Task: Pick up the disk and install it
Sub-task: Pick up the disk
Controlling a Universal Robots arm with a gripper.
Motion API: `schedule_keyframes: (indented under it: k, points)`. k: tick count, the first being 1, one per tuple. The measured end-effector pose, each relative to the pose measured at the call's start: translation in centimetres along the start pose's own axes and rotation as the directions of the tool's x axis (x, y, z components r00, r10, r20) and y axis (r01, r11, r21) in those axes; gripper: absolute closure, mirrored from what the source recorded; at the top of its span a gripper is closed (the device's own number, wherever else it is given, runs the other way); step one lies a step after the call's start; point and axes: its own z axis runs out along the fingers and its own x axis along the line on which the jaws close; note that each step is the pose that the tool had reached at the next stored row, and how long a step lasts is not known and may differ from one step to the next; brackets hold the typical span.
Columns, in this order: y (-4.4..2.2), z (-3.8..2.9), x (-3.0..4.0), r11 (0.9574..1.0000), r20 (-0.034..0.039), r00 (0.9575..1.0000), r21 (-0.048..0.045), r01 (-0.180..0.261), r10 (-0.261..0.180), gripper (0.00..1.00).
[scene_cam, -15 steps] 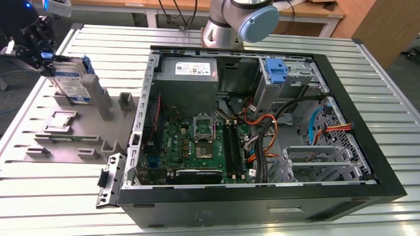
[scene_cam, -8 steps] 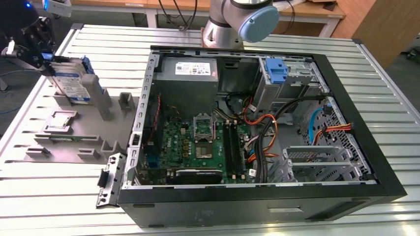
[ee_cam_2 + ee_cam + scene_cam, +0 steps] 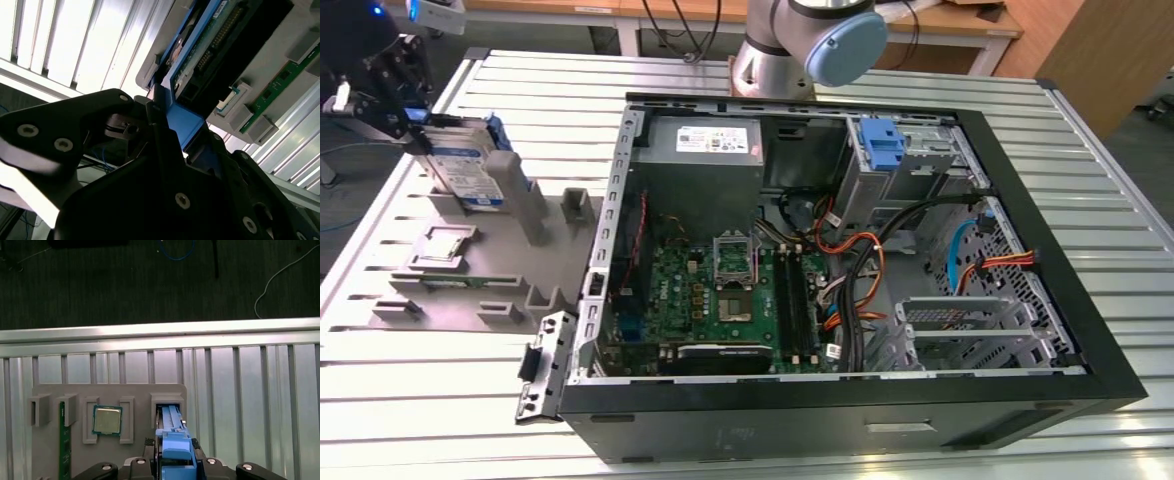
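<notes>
The disk [image 3: 464, 165], a silver-grey drive with a white and blue label in a blue carrier, stands on edge at the far end of the grey parts holder [image 3: 480, 270], on the exterior view's left. My gripper [image 3: 398, 105] is at the disk's upper end. In the first wrist view the disk's blue carrier [image 3: 175, 440] runs from a slot in the holder [image 3: 110, 395] back between my gripper [image 3: 175, 465] fingers, which press its two sides. In the second wrist view my gripper [image 3: 175, 130] is shut on the blue carrier end of the disk [image 3: 210, 45], whose green circuit side shows.
The open computer case [image 3: 854, 400] lies on the slatted metal table [image 3: 1107, 200], with a blue bracket [image 3: 883, 145] in its upper drive bay. A processor chip [image 3: 107, 420] and a memory stick [image 3: 62, 440] sit in the holder. The arm's base [image 3: 787, 50] stands behind the case.
</notes>
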Motion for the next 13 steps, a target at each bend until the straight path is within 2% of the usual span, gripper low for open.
schedule_keyframes:
  k: [4, 13]
  points:
    - [0.0, 0.0, 0.0, 0.9994, 0.0002, 0.9994, -0.001, 0.034, -0.034, 0.64]
    - [0.0, 0.0, 0.0, 0.9989, 0.0001, 0.9989, -0.0014, 0.048, -0.048, 0.64]
